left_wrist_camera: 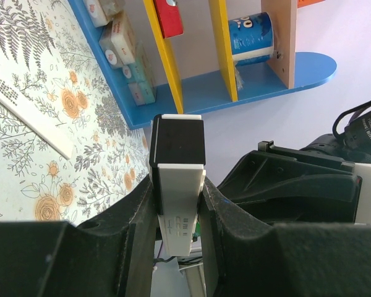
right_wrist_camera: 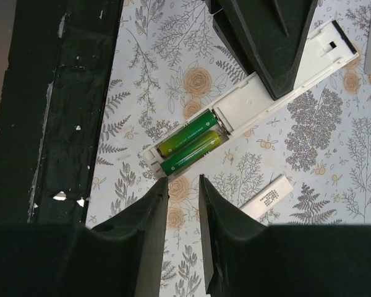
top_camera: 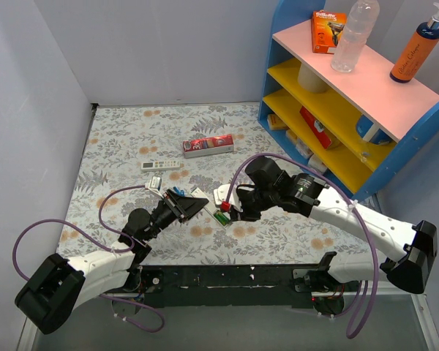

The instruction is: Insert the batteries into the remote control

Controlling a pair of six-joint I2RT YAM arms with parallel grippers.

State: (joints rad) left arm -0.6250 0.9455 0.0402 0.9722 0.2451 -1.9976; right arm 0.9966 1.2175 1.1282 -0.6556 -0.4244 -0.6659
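Observation:
The remote control (right_wrist_camera: 260, 99) lies back-up over the flowered cloth with its battery bay uncovered. Two green batteries (right_wrist_camera: 188, 145) sit side by side in that bay. My left gripper (left_wrist_camera: 178, 182) is shut on the remote's body, which stands between its fingers in the left wrist view; one of its dark fingers (right_wrist_camera: 269, 43) crosses the remote in the right wrist view. My right gripper (right_wrist_camera: 183, 182) hovers just short of the bay end, jaws a narrow gap apart with nothing between them. From above, both grippers (top_camera: 192, 207) (top_camera: 233, 213) meet near the table's front middle.
A small white printed oblong (right_wrist_camera: 267, 198) lies on the cloth beneath my right gripper. Farther back are a red carton (top_camera: 208, 146) and another small white bar (top_camera: 161, 165). A blue shelf unit (top_camera: 351, 110) stands at the right. The black base rail (right_wrist_camera: 49, 111) runs along the near edge.

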